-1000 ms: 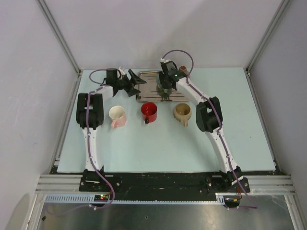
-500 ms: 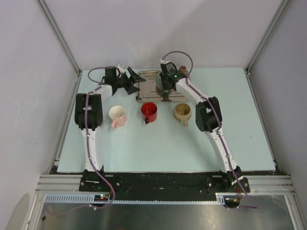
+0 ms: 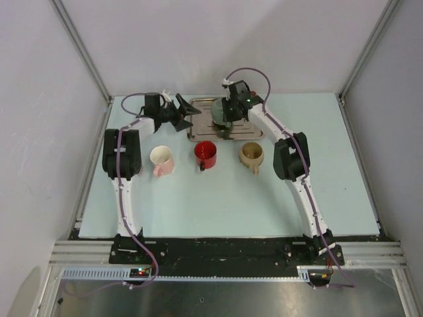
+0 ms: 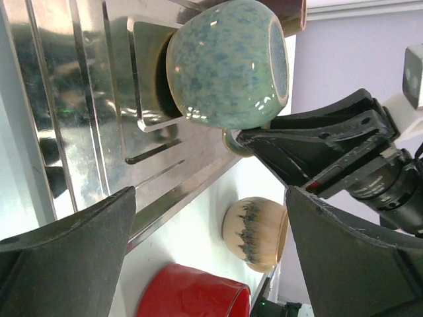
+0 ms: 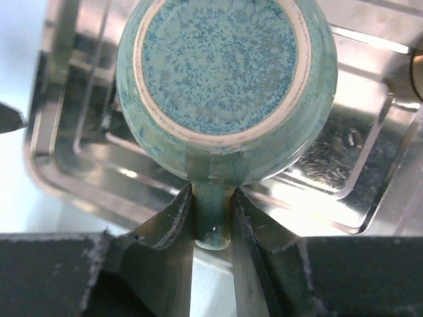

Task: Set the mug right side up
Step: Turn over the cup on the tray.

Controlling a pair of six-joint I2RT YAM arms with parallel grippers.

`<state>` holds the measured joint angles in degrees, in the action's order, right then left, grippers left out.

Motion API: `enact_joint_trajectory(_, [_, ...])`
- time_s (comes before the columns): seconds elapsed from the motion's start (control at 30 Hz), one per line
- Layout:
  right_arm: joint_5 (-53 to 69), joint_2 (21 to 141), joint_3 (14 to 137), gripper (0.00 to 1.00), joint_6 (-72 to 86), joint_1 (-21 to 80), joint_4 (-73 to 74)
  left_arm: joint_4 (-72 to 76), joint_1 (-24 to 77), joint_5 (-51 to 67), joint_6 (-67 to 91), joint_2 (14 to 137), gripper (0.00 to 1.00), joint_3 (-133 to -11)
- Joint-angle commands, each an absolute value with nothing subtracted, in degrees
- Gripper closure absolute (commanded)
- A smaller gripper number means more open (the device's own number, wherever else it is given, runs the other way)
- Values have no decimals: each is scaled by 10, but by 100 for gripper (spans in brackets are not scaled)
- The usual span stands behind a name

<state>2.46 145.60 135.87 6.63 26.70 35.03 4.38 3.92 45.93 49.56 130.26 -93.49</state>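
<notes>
The right gripper (image 5: 211,212) is clamped on the handle (image 5: 213,228) of the green mug (image 5: 221,72), one finger pressed to each side of it. The body of the mug sits just beyond the fingertips, over the metal tray (image 5: 330,165). The mug is upside down: its flat speckled base faces up toward the wrist and its mouth faces the tray beneath. Whether the rim touches the tray or hangs just above it cannot be told. From above, this gripper (image 3: 228,120) and the mug (image 3: 219,110) are over the middle of the tray (image 3: 201,109). The left gripper (image 3: 184,113) is spread wide and holds nothing. It is at the tray's left edge and points toward the mug. Between its two dark fingers (image 4: 73,257) the mug (image 4: 225,66) shows ahead, apart from them, with the other arm's fingers gripping the handle. On the table (image 3: 218,198), on the near side of the tray from both grippers, stand a pink mug (image 3: 161,159), a red mug (image 3: 205,154) and a beige mug (image 3: 251,154), in a row with mouths up.
</notes>
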Motion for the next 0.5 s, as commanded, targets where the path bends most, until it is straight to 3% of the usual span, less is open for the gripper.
enact_joint_trajectory(0.0, [155, 1364, 1415, 100, 102, 244, 338, 64, 35, 486, 477, 1252, 2, -941])
enact_joint_trajectory(0.47, [432, 1298, 1336, 100, 349, 144, 233, 121, 41, 517, 550, 1263, 2, -1031])
